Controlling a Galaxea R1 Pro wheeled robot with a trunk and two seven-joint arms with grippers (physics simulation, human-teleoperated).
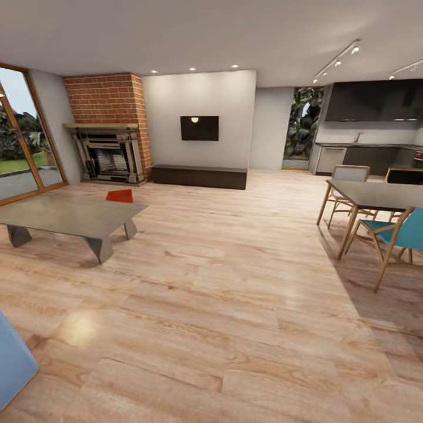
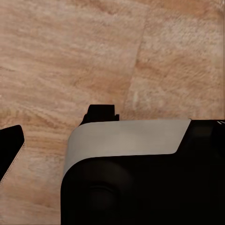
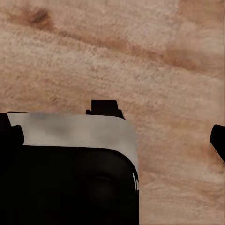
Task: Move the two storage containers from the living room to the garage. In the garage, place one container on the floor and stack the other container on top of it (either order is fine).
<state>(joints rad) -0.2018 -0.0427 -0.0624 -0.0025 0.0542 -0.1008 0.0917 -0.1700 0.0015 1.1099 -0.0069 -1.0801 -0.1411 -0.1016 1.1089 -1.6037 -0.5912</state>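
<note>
Step in hand, as judged: approach to the living room's low table (image 1: 70,216). Best done by driving left and forward, squaring up to the table's far right corner, stopping short of its edge.

Container (image 1: 120,195): red-orange, at the table's far right corner; on the top or just behind it, cannot tell. Contents: hidden at this range. Second container: not located.

Grippers: over plank floor (image 1: 235,305) in wrist views; fingers spread or pressed together, cannot tell.
</note>
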